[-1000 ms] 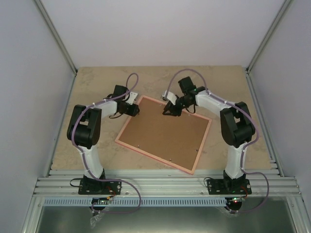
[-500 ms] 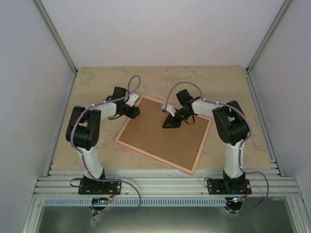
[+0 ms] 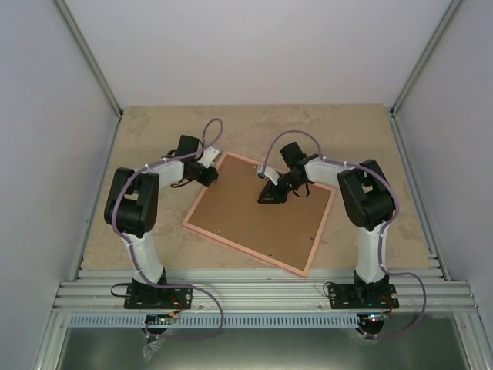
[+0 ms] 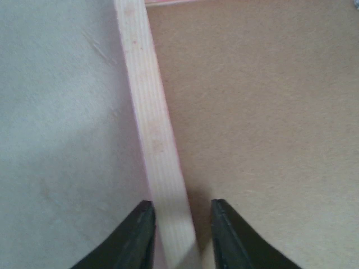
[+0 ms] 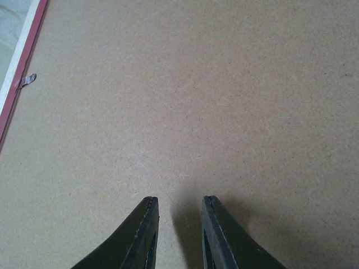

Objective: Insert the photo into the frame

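Note:
The pink frame (image 3: 243, 250) lies flat on the table with the brown backing board (image 3: 258, 220) filling it. The photo is hidden. My left gripper (image 3: 209, 179) is at the frame's far-left corner. In the left wrist view the gripper (image 4: 178, 210) is open, its fingers astride the pale frame rail (image 4: 148, 112), with the backing board (image 4: 263, 112) to the right. My right gripper (image 3: 266, 199) is low over the board's far part. In the right wrist view the gripper (image 5: 179, 204) is slightly open with nothing between its fingers, over bare board (image 5: 196, 101).
A small metal clip (image 5: 27, 80) sits by the frame's edge (image 5: 19, 61) at the left of the right wrist view. The beige table (image 3: 154, 131) ends at grey walls on three sides and an aluminium rail (image 3: 262, 289) at the front.
My right gripper has moved from the frame's far edge inward over the backing board, then stopped. My left gripper has shifted slightly at the frame's corner.

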Robot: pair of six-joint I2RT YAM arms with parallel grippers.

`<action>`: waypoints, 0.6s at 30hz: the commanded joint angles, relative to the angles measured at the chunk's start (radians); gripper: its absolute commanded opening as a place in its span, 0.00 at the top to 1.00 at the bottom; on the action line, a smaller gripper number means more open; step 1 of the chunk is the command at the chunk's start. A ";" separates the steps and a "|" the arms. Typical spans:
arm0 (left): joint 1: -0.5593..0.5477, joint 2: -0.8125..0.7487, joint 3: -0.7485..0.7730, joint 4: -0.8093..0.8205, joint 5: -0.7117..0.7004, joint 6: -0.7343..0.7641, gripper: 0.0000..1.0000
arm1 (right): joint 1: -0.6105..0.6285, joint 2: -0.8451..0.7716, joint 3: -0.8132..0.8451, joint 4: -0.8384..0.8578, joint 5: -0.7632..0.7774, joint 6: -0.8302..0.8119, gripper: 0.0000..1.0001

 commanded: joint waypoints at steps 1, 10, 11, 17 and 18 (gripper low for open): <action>-0.002 0.055 -0.025 -0.116 -0.015 0.075 0.73 | -0.016 0.034 -0.019 -0.009 0.076 -0.017 0.76; 0.008 0.041 -0.016 -0.148 0.013 0.133 0.64 | -0.024 0.034 -0.015 -0.017 0.085 -0.026 0.76; 0.015 0.040 -0.006 -0.154 0.043 0.116 0.62 | -0.024 0.034 -0.015 -0.017 0.084 -0.026 0.76; 0.021 0.018 0.053 -0.155 0.141 0.019 0.57 | -0.024 0.034 -0.013 -0.018 0.079 -0.021 0.76; 0.016 0.021 0.061 -0.163 0.147 0.018 0.56 | -0.024 0.033 -0.013 -0.018 0.079 -0.022 0.76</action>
